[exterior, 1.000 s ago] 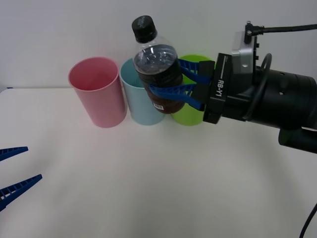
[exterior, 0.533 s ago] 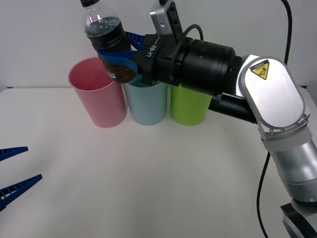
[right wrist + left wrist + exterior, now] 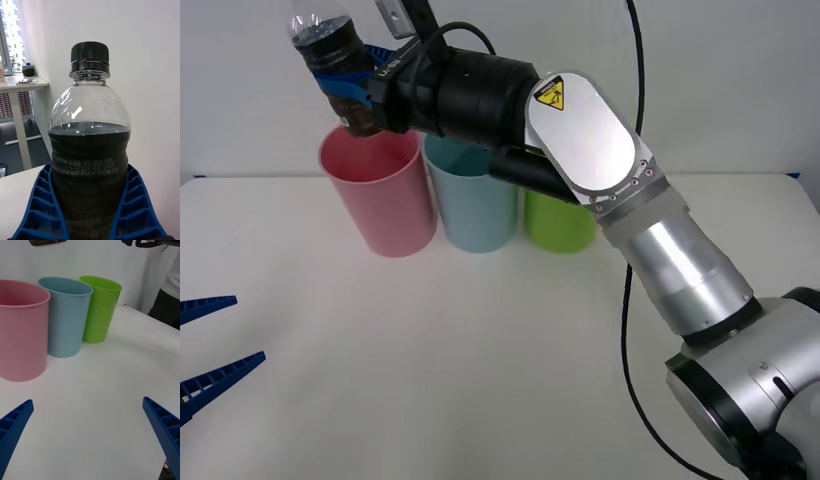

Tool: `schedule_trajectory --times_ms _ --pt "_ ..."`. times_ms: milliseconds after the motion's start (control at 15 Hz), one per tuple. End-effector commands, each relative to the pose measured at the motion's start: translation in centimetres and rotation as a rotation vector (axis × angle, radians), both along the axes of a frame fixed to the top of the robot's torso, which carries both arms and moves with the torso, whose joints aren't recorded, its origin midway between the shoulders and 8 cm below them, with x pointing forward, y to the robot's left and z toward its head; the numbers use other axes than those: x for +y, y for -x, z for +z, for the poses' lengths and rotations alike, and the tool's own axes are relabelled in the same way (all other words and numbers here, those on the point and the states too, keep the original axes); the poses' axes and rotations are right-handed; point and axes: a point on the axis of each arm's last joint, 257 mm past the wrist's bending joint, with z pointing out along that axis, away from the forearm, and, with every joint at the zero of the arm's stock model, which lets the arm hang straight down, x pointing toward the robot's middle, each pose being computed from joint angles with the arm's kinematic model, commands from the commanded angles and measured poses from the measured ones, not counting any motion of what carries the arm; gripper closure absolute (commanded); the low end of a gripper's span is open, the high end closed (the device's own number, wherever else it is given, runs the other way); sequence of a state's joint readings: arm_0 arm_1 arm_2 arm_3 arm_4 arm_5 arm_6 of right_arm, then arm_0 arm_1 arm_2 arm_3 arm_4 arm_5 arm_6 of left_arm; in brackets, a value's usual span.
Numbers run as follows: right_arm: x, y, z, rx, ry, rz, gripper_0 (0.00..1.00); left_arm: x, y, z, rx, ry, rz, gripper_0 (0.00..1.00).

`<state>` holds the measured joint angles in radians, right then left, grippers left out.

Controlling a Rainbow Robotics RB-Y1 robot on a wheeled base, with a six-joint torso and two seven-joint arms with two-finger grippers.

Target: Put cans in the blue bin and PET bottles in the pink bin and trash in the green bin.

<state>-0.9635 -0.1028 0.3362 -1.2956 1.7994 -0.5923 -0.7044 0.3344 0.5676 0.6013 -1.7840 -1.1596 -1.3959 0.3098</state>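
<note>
The right gripper point(image 3: 348, 88) is reaching across from the right, its arm passing over the blue bin point(image 3: 473, 200), and its blue fingers point(image 3: 35, 210) are clamping the PET bottle point(image 3: 332, 60) between them. In the right wrist view, the bottle point(image 3: 90, 150) is standing upright between the two ribbed fingers, which are pressing against either side of its dark label band; the clear shoulder and the black cap point(image 3: 90, 56) are rising clear above the fingertips. In the front view, the bottle is hanging in the air over the pink bin point(image 3: 377, 195), with its base just above the bin's rim near the back edge of the bench point(image 3: 500, 360).

The three bins are standing upright in a row along the back edge of the bench: pink at the left, blue in the middle, and the green bin point(image 3: 560, 220) at the right, each just beside its neighbour.

The left gripper point(image 3: 205, 350) is idling well above the left edge of the bench, well apart from the bins, with its fingers point(image 3: 15, 423) spread wide and holding nothing.
</note>
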Motion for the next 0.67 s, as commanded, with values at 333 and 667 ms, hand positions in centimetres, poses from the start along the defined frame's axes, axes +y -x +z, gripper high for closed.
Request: schedule_trajectory --times_ms 333,667 --pt "3.7 -3.2 -2.6 0.064 0.032 -0.074 1.0 0.0 0.0 0.0 0.0 0.0 0.0 0.0" --pt "4.5 -6.0 -5.1 0.109 0.096 -0.147 1.0 0.0 0.0 0.0 0.0 0.0 0.0 0.0"
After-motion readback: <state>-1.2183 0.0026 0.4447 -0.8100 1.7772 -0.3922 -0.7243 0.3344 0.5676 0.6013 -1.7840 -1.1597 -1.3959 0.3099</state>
